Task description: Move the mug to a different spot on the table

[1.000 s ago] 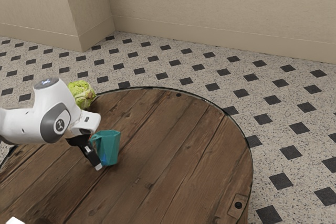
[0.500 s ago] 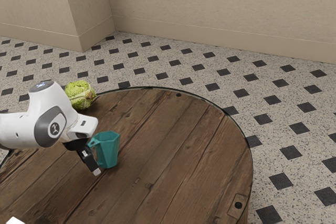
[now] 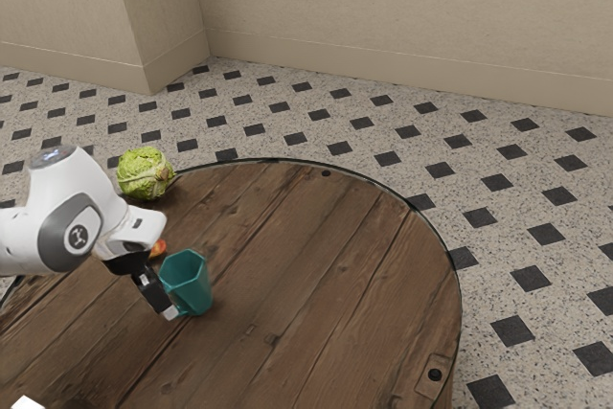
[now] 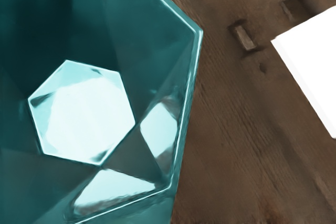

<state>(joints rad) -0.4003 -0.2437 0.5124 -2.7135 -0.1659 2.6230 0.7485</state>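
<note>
Mug [image 3: 192,284] — teal, hard, faceted, probably light but slick — is tilted low over the table [image 3: 326,265], toward the exterior view's left, near the cabbage [image 3: 146,172]. My gripper [image 3: 172,306] pinches its handle — I'd judge that hold needs firm pressure.

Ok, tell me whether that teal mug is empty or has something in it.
Empty. The wrist view looks down into the mug, and its hexagonal bottom and inner walls are bare.
</note>
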